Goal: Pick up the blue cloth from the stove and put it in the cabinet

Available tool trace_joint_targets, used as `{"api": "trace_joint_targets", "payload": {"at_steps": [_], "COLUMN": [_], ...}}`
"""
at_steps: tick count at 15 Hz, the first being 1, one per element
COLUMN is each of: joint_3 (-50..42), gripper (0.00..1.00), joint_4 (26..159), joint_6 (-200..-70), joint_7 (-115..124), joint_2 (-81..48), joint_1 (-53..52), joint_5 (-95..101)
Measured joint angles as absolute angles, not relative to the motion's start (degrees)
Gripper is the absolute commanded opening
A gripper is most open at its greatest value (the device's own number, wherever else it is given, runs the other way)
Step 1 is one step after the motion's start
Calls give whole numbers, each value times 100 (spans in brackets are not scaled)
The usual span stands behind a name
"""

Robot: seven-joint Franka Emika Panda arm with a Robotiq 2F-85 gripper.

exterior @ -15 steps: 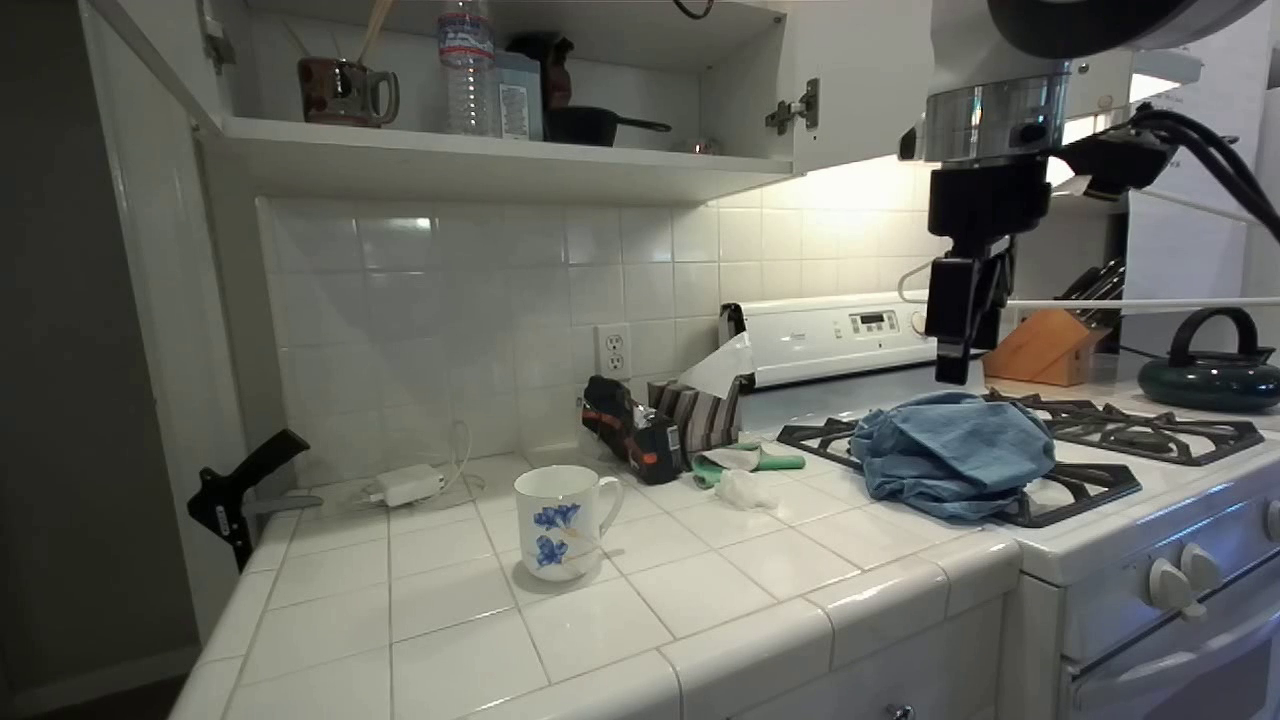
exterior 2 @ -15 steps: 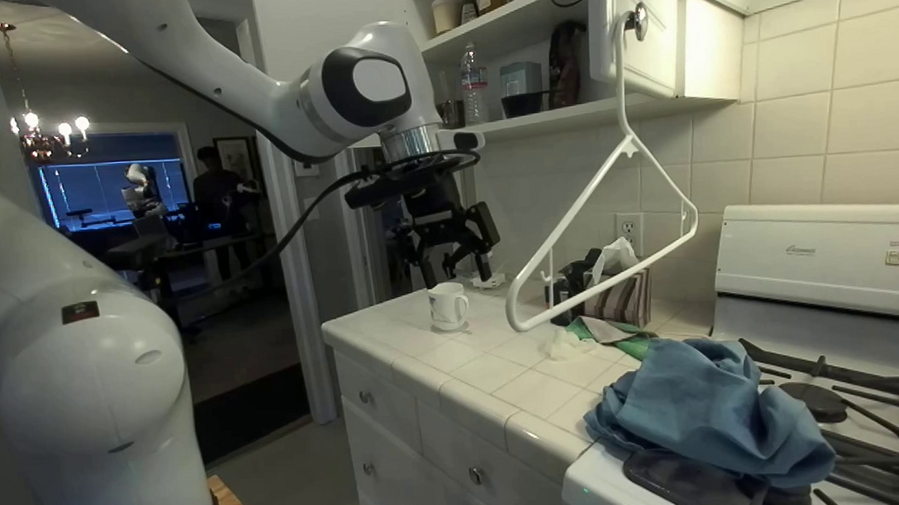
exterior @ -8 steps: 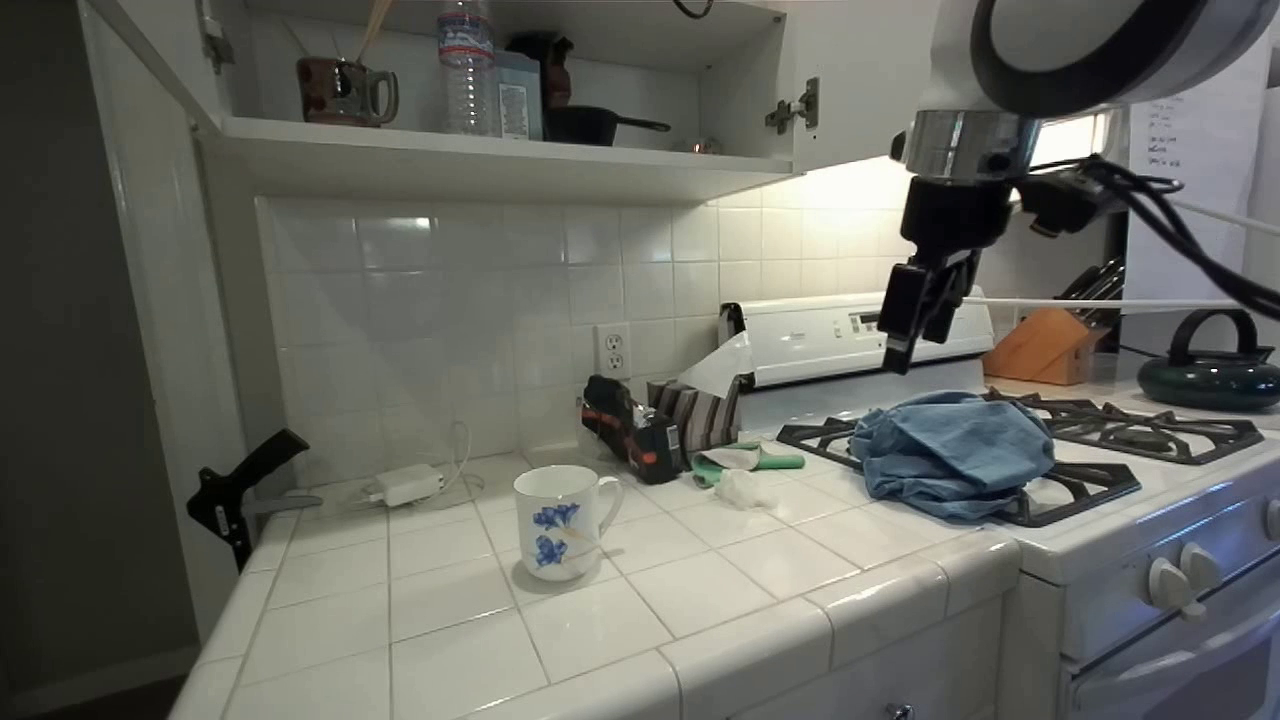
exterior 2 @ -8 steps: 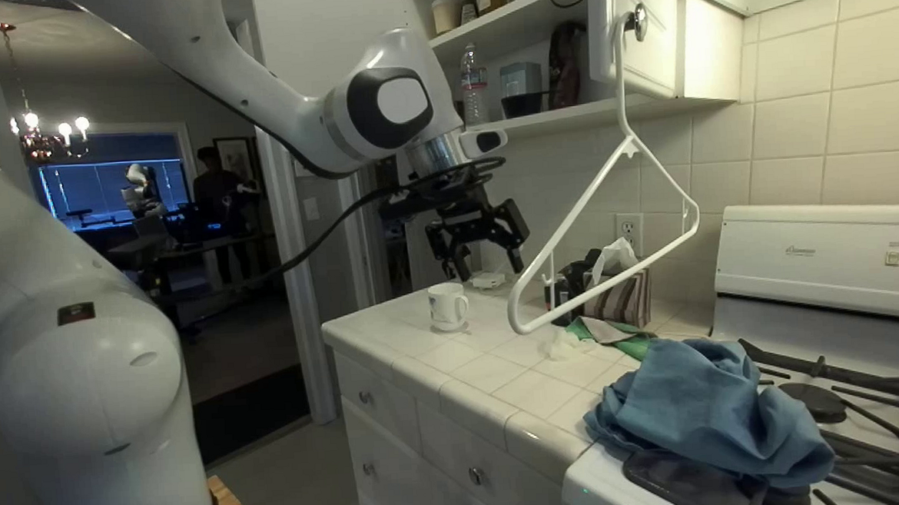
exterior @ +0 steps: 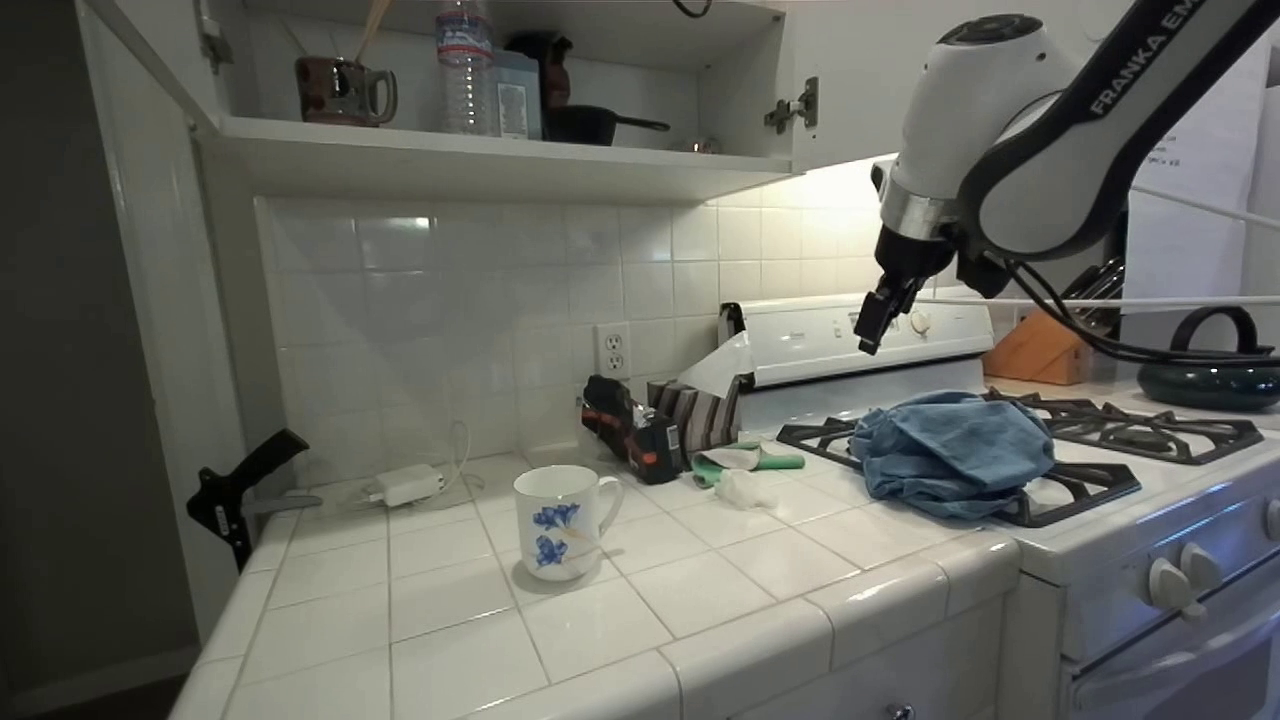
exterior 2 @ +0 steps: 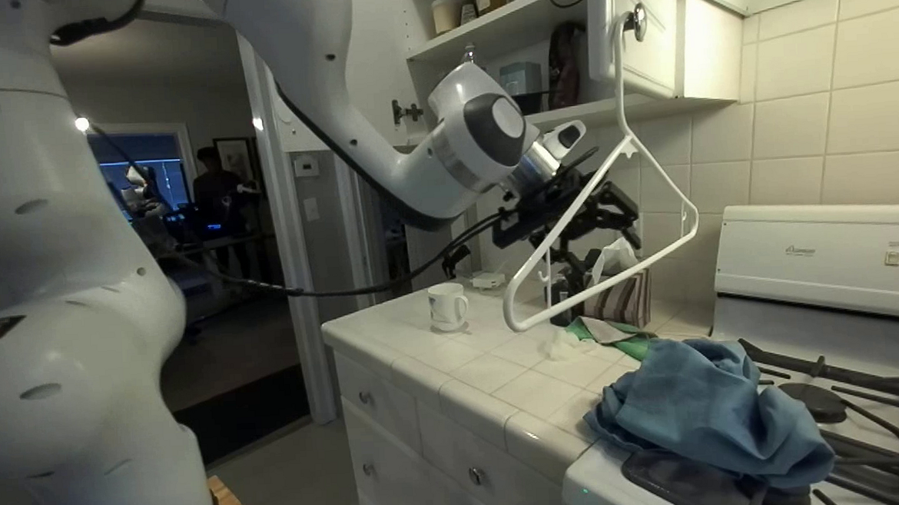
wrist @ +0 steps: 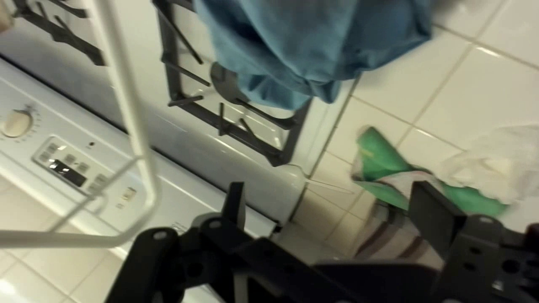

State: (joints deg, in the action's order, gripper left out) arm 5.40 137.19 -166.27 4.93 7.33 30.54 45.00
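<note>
Blue cloth [exterior: 950, 455]: bunched over a burner grate [wrist: 236, 133] of the stove [exterior: 1110, 550], lower than the claw [wrist: 330, 200] and apart from it.
Claw: fingers [wrist: 433, 214] spread wide, tilted, in the air; in the wrist view part of the striped box [exterior: 700, 418] shows between them.
Hanger [exterior 2: 629, 148]: white, hung on a knob [exterior 2: 640, 21] of a cabinet door [exterior 2: 662, 49]; in an exterior view it crosses in front of the claw.
Striped box: on the tiled surface [exterior: 450, 580], a white tissue [exterior: 722, 367] sticking out of its top.
Green cloth [wrist: 383, 160]: just beside the box, a crumpled white piece [exterior: 745, 490] next to it.
Black and orange item [exterior: 640, 435]: touching the box or just beside it; cannot tell which.
Mug [exterior: 560, 525]: white with blue flowers, upright, well apart from the blue cloth.
Adapter [exterior: 410, 485]: white, corded, near the wall.
Cabinet [exterior: 500, 155]: open above the surface, with a bottle [exterior: 465, 75], brown mug [exterior: 338, 92] and small black pan [exterior: 583, 125] on its shelf.
Kettle [exterior: 1210, 385]: dark, beyond the grates, near a wooden knife block [exterior: 1035, 348].
</note>
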Motion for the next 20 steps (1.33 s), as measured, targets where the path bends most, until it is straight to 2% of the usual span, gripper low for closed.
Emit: {"api": "trace_joint_targets", "payload": {"at_steps": [3,6,12,20], "joint_3": [914,1120,72,-804], "gripper": [100,100,100,100], "joint_4": [13039,12878,12835,11964], "joint_6": [-16057,-15046,-13588,-13453], "joint_7": [1705,2631,3475,3775], "joint_2": [379,42,-604,-1384], "joint_1": [3755,3688,1825,1389], "joint_5": [5811,6359,6140,5152]}}
